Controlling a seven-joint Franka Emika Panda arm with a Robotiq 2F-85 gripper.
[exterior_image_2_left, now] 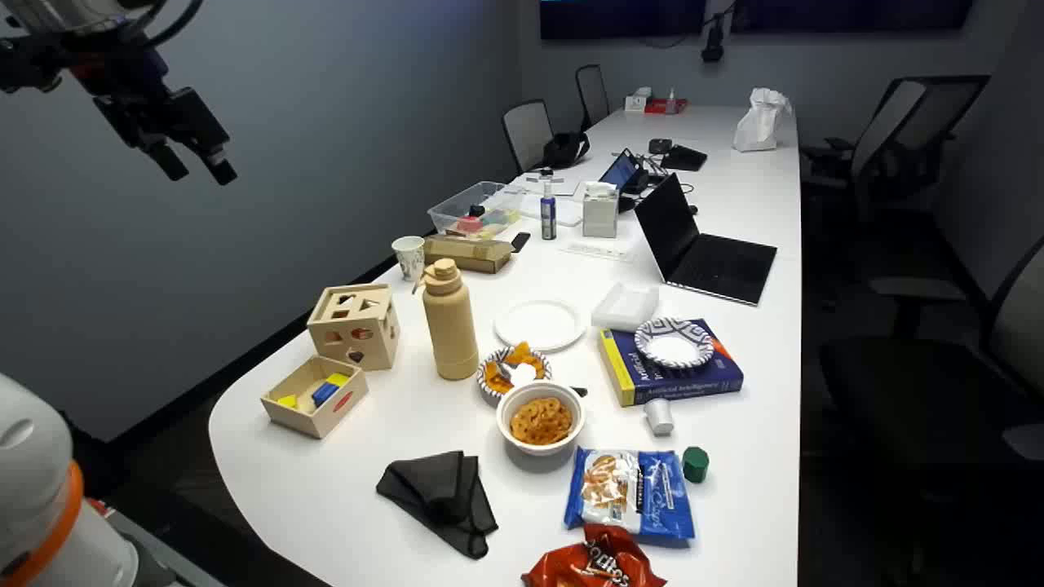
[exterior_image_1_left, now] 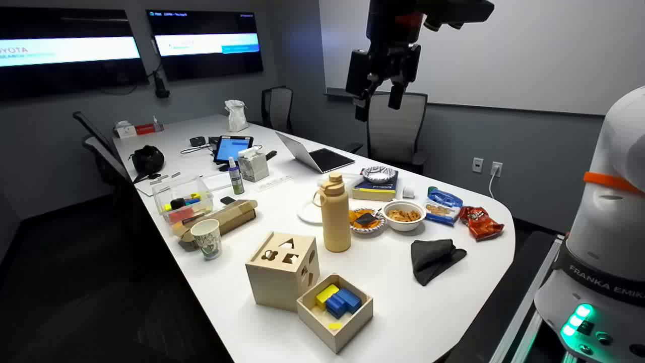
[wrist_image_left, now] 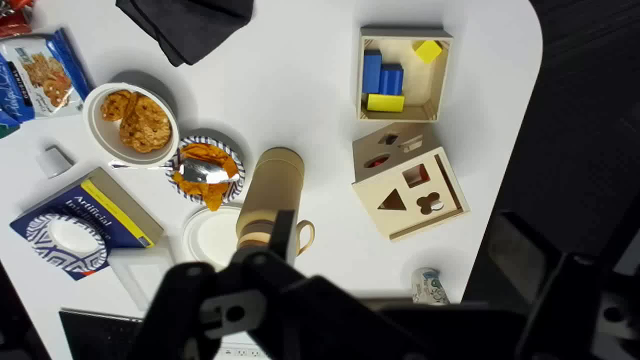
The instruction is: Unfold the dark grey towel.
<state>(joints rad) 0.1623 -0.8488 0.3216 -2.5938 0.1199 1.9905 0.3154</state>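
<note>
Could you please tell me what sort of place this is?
Most likely an office meeting room: it has a long white conference table, two wall-mounted screens and a large whiteboard.

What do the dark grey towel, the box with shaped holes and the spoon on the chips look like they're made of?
Dark grey towel: matte cloth, cotton or synthetic unclear, judging by its soft folds. Box with shaped holes: probably smooth, pale wood, from the tan colour and crisp cut edges. Spoon: likely polished metal, given its mirror-like glints, though silvered plastic is possible.
</note>
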